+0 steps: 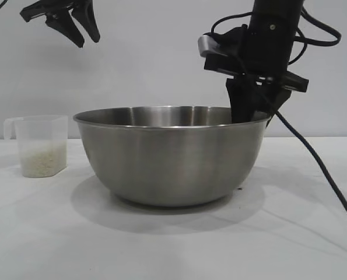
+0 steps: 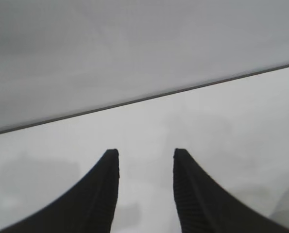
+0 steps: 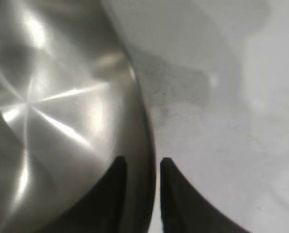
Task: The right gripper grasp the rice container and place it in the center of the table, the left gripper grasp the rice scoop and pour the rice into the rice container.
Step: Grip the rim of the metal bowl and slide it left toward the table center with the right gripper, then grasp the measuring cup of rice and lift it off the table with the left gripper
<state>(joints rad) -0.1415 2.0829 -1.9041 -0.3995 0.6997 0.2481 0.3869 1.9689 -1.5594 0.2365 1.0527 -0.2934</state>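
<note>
Two grippers show. Right gripper [image 1: 247,111] points down at the bowl [image 1: 172,154], its fingers [image 3: 176,204] straddling the rim, one inside and one outside, slightly apart with a gap around the metal. Left gripper [image 1: 80,29] hangs high above the scoop [image 1: 40,144], fingers [image 2: 98,194] spread, holding nothing. Scoop with rice [image 1: 42,160] stands on the table [image 1: 173,245], beside the bowl, which sits mid-table.

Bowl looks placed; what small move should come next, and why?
Probably lift the right end effector clear of the steel bowl: its fingers straddle the rim, slightly apart, and the bowl rests on the table. The left end effector hangs open above the rice scoop.
</note>
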